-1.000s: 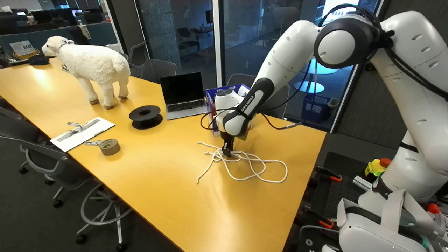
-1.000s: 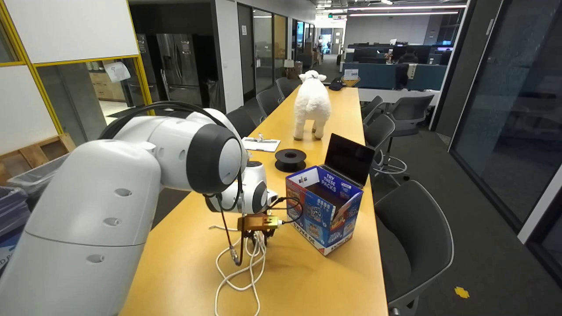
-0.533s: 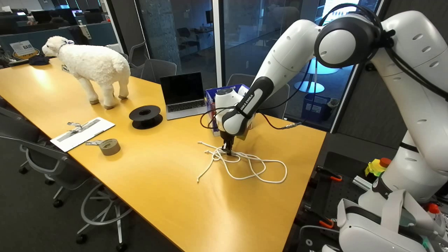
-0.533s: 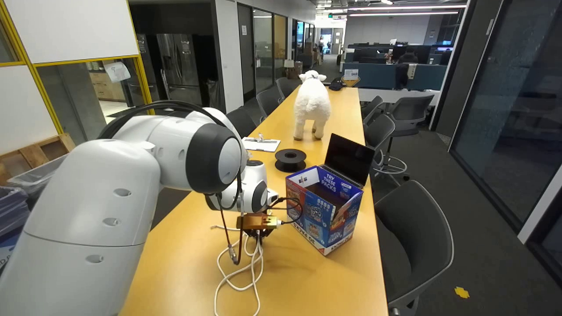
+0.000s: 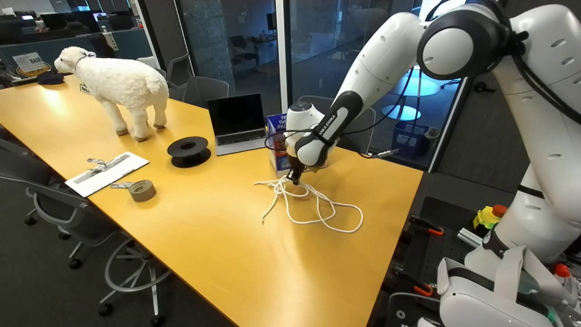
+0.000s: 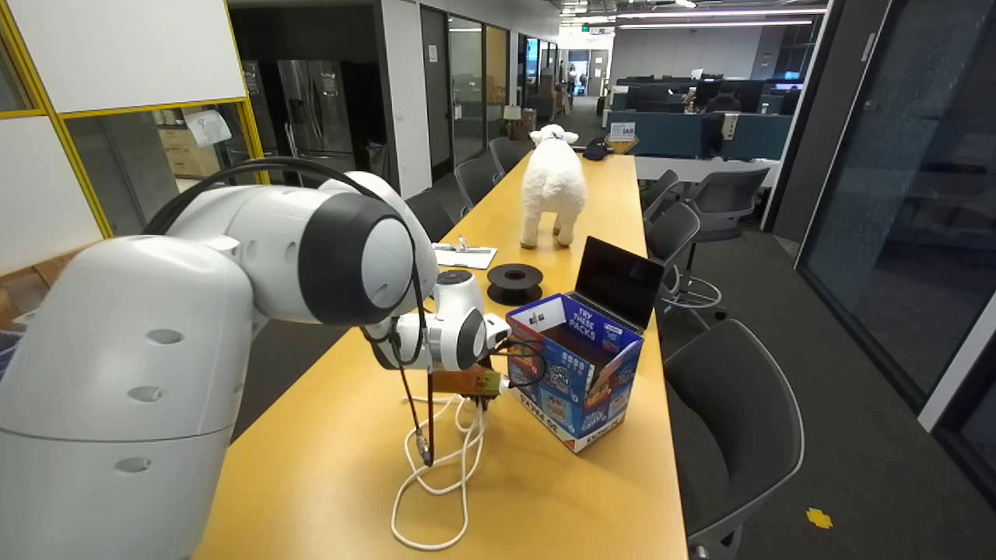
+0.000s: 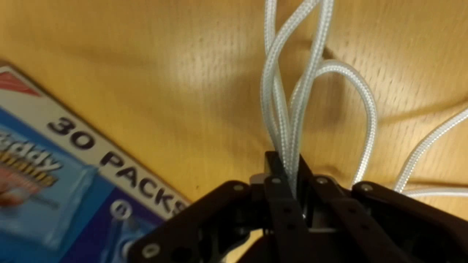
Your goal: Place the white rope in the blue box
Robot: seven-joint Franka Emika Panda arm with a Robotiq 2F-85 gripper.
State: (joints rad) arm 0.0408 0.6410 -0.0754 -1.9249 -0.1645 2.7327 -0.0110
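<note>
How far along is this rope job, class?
Done: the gripper is closed on several strands of the white braided rope. In hand: that bunch, with loops lying on the table. Left: lifting it into the blue snack box, where no rope shows, and releasing.

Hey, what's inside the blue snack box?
In an exterior view, the blue snack box shows printed and brown inner surfaces; the white rope is outside. The near walls cover the rest, likely including the bottom.

Right of centre in an exterior view, the blue snack box is opening upward, leaving entry from above; its wall is blocking low passage from the gripper, the laptop standing behind.
</note>
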